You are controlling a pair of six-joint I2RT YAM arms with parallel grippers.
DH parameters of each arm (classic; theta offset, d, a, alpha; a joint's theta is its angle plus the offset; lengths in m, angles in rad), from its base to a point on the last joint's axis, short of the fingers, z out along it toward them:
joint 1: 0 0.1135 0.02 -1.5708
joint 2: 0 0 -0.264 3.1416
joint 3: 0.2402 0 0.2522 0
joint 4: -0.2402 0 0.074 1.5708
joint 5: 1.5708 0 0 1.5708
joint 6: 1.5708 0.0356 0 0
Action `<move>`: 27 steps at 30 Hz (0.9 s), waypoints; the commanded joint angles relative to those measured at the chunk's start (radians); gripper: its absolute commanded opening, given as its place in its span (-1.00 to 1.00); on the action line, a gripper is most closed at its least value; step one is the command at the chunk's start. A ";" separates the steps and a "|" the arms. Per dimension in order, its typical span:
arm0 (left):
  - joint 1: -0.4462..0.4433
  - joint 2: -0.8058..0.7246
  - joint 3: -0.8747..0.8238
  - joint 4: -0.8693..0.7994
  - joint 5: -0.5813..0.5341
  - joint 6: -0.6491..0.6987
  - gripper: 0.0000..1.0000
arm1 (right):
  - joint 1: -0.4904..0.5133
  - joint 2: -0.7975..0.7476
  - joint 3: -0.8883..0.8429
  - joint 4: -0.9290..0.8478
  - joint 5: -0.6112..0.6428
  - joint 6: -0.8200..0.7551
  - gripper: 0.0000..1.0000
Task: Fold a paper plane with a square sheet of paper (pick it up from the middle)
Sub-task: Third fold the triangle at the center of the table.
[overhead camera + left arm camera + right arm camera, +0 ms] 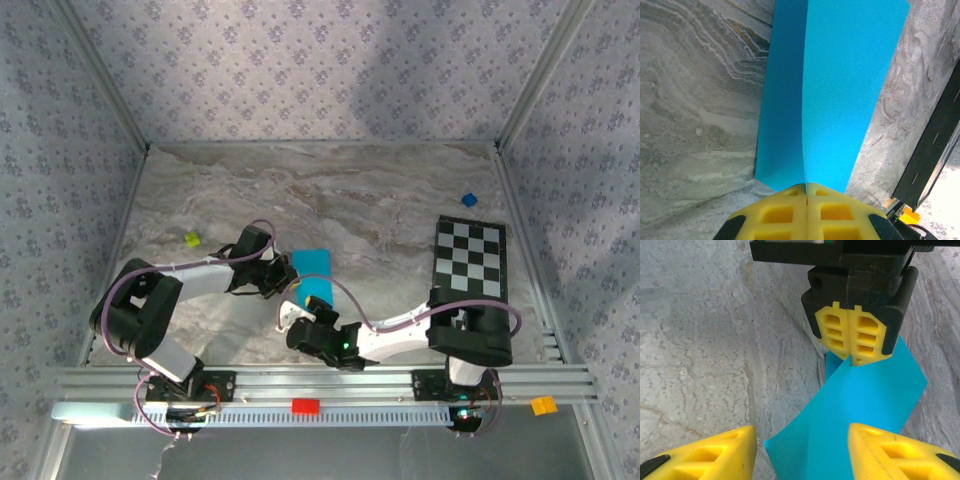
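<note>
Jaws of the left gripper [806, 189]: shut tight, pinching one edge of the blue paper [840, 90] right where the bend ends.
Jaws of the right gripper [801, 434]: about half open, with one yellow finger on each side of the paper's near end. They hold nothing, and I cannot tell if they touch it.
Paper: near the middle of the table [200, 190], a bit toward 6 o'clock in the top view.
Checkered board [470, 260]: at 3 o'clock from the paper, well apart.
Done so far: the paper is held and has one long bend down its middle.
Left to do: no pointed nose or wings show, so I think most folds are yet to come.
</note>
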 commanded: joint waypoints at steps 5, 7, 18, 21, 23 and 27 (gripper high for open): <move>0.004 -0.027 0.016 -0.040 0.006 0.015 -1.00 | 0.004 0.019 0.026 -0.046 0.046 0.023 -0.25; 0.003 -0.030 0.015 -0.041 0.005 0.019 -1.00 | -0.002 0.009 0.022 -0.063 0.042 0.036 -0.35; 0.004 -0.035 0.018 -0.054 -0.005 0.028 -1.00 | -0.028 -0.057 -0.006 -0.046 -0.031 0.068 -0.49; 0.004 -0.035 0.019 -0.055 -0.004 0.030 -1.00 | -0.029 -0.055 -0.005 -0.050 -0.036 0.075 -0.52; 0.004 -0.037 0.021 -0.058 -0.004 0.030 -1.00 | -0.032 -0.053 -0.005 -0.052 -0.039 0.076 -0.59; 0.005 -0.042 0.020 -0.064 -0.007 0.030 -1.00 | -0.036 -0.053 -0.001 -0.068 -0.040 0.081 -0.67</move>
